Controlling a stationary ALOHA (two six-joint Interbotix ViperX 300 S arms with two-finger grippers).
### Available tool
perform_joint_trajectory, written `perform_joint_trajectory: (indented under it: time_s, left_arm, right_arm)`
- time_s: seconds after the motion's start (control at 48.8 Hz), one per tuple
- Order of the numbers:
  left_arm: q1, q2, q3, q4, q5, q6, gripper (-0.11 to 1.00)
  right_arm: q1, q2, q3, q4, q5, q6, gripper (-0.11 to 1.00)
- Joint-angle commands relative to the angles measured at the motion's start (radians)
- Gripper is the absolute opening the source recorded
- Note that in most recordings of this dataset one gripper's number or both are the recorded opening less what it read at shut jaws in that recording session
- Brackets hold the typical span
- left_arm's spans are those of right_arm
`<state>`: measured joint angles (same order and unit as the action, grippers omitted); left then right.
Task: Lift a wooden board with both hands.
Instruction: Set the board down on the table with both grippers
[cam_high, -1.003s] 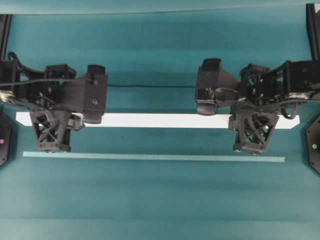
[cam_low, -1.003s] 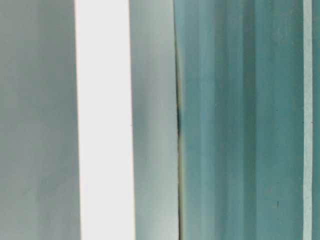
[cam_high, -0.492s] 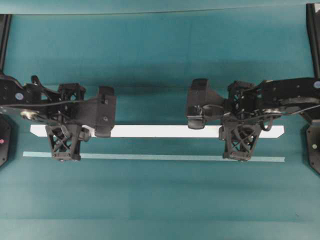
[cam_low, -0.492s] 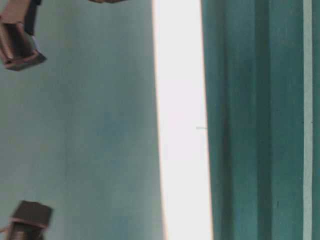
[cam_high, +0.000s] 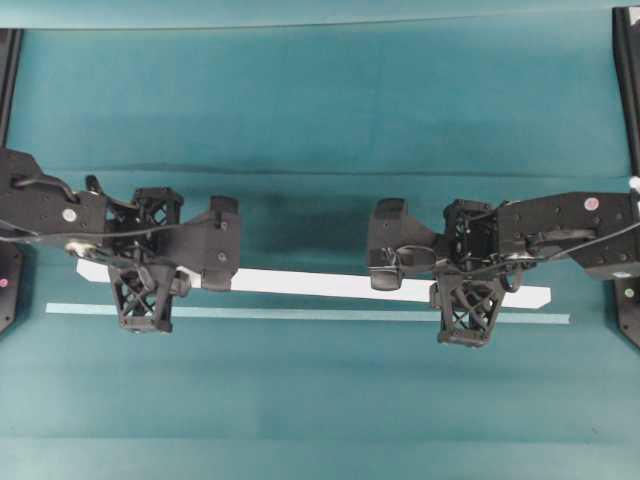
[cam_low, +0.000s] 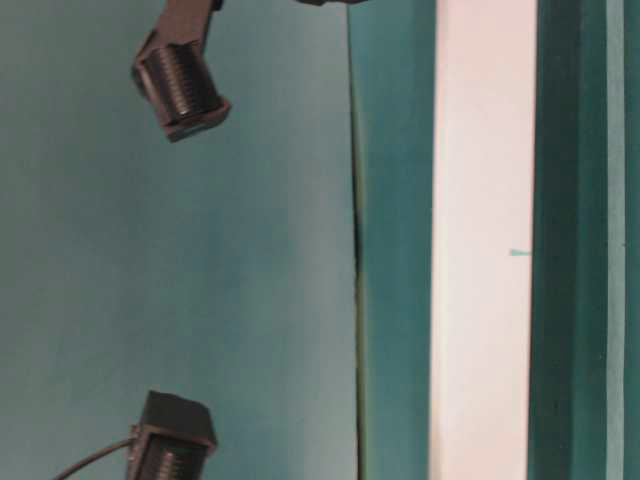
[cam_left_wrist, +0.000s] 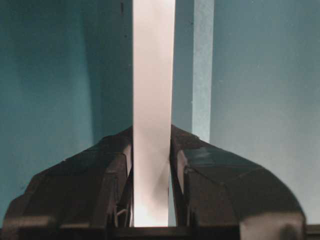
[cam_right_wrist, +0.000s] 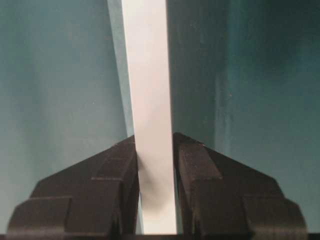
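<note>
Even, dim teal light; the board (cam_high: 320, 284) blows out to glaring white, a soft dark shadow above it, wrist views blurred up close.

one wooden board (cam_high: 320, 284), two claws (cam_high: 140, 325), one teal strip (cam_high: 300, 314)

Two matte black arms with lattice-framed wrists

The left end effector (cam_high: 140, 305) and right end effector (cam_high: 465, 318) have open cross-braced bodies and tapered black fingers (cam_left_wrist: 210, 175). Thin black cables loop along both arms, pale round markings dot the links, and boxy black camera housings sit on the wrists.
</note>
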<state>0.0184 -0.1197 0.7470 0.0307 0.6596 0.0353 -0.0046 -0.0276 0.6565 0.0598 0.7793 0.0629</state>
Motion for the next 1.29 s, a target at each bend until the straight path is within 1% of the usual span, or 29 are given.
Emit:
perform_joint_trajectory:
  time_s: [0.0,0.266,0.41,0.635,0.737,0.942,1.126,1.27]
  left_arm:
    - [-0.014,0.000,0.003,-0.002,-0.009,-0.003,0.17]
    - [-0.018,0.011,0.015,-0.002,-0.051,-0.006,0.17]
    - [-0.041,0.026,0.015,-0.003,-0.064,-0.009,0.17]
    - [-0.060,0.041,0.029,-0.003,-0.126,-0.063,0.17]
    - [-0.061,0.048,0.038,-0.003,-0.152,-0.064,0.17]
    - [-0.061,0.061,0.049,-0.003,-0.167,-0.063,0.17]
    - [-0.061,0.077,0.063,-0.003,-0.215,-0.066,0.17]
    - [-0.060,0.084,0.063,-0.002,-0.230,-0.052,0.17]
  right_arm:
    - [0.000,0.012,0.011,0.002,-0.015,-0.005,0.21]
    - [-0.003,0.029,0.040,0.002,-0.067,-0.005,0.21]
    - [-0.005,0.043,0.044,0.002,-0.091,-0.005,0.21]
    - [-0.003,0.064,0.044,0.002,-0.121,-0.005,0.21]
    - [-0.003,0.077,0.044,0.000,-0.133,-0.005,0.21]
    - [-0.003,0.091,0.049,0.002,-0.155,-0.005,0.21]
    - [-0.003,0.092,0.058,0.002,-0.155,-0.005,0.21]
    - [-0.003,0.095,0.075,0.003,-0.160,-0.005,0.21]
